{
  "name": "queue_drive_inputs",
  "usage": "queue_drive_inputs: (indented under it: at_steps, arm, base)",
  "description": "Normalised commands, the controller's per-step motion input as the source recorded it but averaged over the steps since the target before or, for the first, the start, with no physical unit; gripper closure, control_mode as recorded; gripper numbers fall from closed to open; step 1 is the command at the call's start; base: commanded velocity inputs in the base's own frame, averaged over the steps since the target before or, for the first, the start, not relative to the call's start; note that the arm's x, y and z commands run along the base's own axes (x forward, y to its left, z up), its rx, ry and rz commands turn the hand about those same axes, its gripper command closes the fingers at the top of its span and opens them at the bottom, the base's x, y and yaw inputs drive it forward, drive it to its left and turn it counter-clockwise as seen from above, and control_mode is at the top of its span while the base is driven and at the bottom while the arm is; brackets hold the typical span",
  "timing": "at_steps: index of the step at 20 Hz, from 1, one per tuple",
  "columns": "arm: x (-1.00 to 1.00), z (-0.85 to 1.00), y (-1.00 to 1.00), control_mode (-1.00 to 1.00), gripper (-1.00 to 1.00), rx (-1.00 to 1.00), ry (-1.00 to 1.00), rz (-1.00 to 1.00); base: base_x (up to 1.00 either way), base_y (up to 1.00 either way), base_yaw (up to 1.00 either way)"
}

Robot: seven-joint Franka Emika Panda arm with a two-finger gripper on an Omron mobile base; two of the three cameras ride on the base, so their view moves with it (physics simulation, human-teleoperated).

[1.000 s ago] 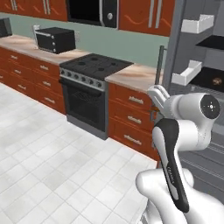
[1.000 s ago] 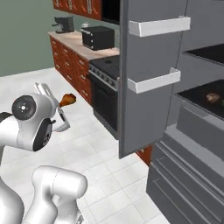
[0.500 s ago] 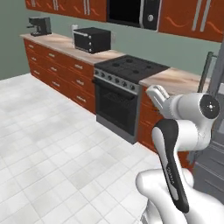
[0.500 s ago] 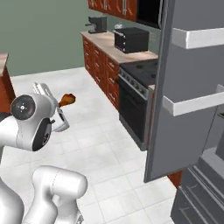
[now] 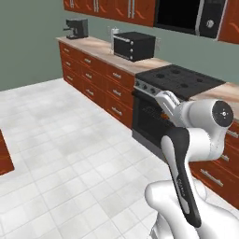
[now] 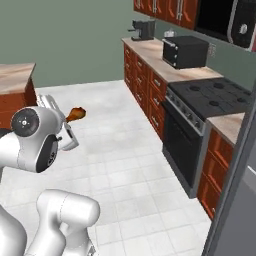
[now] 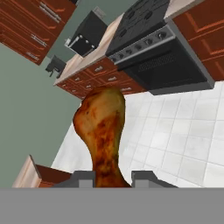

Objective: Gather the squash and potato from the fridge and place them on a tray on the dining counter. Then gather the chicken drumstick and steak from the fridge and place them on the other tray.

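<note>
The hand (image 7: pixel 113 178) is clamped on the narrow end of the drumstick (image 7: pixel 101 131), whose browned thick end rises up the middle of the hand view, above white floor tiles (image 7: pixel 183 140). In the right base view the drumstick (image 6: pixel 76 114) shows left of centre, just right of the arm's round joint, with a corner of the dining desk (image 6: pixel 15 77) at the left edge. The stove (image 6: pixel 200 120) stands at centre right, the toaster oven (image 6: pixel 185 51) on the wall desk above it.
</note>
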Motion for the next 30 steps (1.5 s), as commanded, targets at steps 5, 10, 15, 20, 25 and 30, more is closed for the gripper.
queue_drive_inputs:
  at_steps: [5, 10, 15, 20, 25, 30]
  arm:
    - [0.00, 0.00, 0.00, 1.00, 1.00, 0.00, 0.00, 0.00]
    - [0.00, 0.00, 0.00, 1.00, 1.00, 0.00, 0.00, 0.00]
    - [0.00, 0.00, 0.00, 1.00, 1.00, 0.00, 0.00, 0.00]
    - [0.00, 0.00, 0.00, 1.00, 1.00, 0.00, 0.00, 0.00]
    - [0.00, 0.00, 0.00, 1.00, 1.00, 0.00, 0.00, 0.00]
    - [0.00, 0.00, 0.00, 1.00, 1.00, 0.00, 0.00, 0.00]
  base:
    - [0.87, 0.00, 0.21]
    - [0.79, 0.00, 0.16]
    - [0.81, -0.02, 0.15]
    - [0.90, -0.01, 0.16]
    - [0.89, -0.04, 0.16]
    - [0.87, -0.06, 0.17]
